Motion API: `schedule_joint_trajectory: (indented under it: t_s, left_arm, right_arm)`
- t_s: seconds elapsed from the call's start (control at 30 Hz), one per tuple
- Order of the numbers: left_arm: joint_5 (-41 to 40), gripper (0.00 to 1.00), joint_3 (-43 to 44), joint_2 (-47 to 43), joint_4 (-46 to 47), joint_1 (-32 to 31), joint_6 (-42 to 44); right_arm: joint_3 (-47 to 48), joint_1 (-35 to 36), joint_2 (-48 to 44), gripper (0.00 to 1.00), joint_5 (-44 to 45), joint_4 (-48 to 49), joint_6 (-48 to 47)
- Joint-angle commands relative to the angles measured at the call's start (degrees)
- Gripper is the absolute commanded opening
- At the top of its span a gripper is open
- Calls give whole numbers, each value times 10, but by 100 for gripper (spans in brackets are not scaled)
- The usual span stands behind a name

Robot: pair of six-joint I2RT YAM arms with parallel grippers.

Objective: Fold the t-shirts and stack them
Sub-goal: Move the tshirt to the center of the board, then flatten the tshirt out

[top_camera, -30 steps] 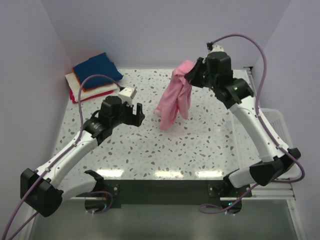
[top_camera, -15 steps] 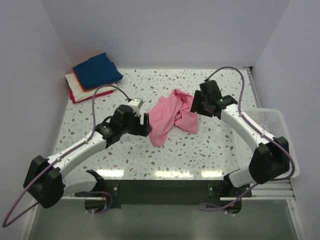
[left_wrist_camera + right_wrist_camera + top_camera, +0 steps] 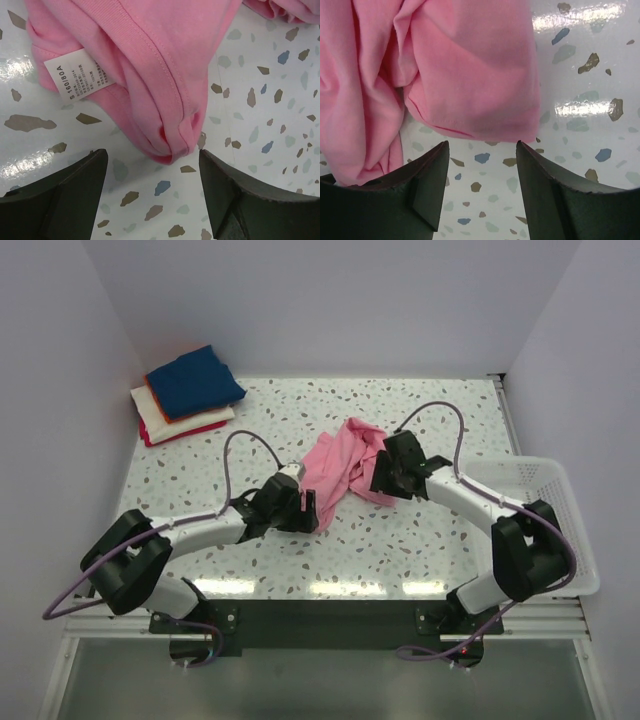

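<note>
A crumpled pink t-shirt [image 3: 342, 462] lies in a heap at the middle of the speckled table. Its hem and a white size label [image 3: 75, 75] fill the left wrist view. My left gripper [image 3: 305, 510] is low at the shirt's near left tip, open, with that tip just between its fingertips [image 3: 60, 195]. My right gripper [image 3: 378, 476] is at the shirt's right edge, open too, the pink cloth [image 3: 470, 75] lying just beyond its fingertips. A stack of folded t-shirts [image 3: 190, 390], navy on top over orange, white and red, rests at the back left.
A white mesh basket [image 3: 545, 510] hangs off the table's right side. Lilac walls close in the back and both sides. Both arms stretch low across the table toward its middle.
A second ago the right gripper held the pink shirt up in the air; it came down and let go, and the shirt now lies on the table. The left gripper advanced to its near tip.
</note>
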Motion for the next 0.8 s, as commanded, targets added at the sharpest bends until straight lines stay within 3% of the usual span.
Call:
schedule_joint_trajectory:
  t_s: [0.0,0.27,0.43,0.5,0.6,0.63,0.67,0.77]
  left_arm:
    - [-32,77,14,21,68,-5,-19]
    - [-37,72,21,54,97,-7,-18]
    - [-15,63,17,65,126,-7,-16]
    - [-7,54,20,69,130,-7,-15]
    - [-6,38,28,68,127,-3,-9]
    - [-8,33,32,66,120,0,-3]
    - [-10,25,39,57,112,5,1]
    - [-3,15,45,21,80,42,14]
  right_arm:
    - [-3,1,9,60,45,65,12]
    - [16,0,55,63,78,80,13]
    - [34,-4,90,63,82,79,16]
    - [37,-6,97,59,82,79,18]
    - [46,-13,101,39,85,66,20]
    - [54,-17,98,27,87,61,19]
    - [58,-22,97,22,90,50,16]
    - [73,-44,86,5,91,27,7]
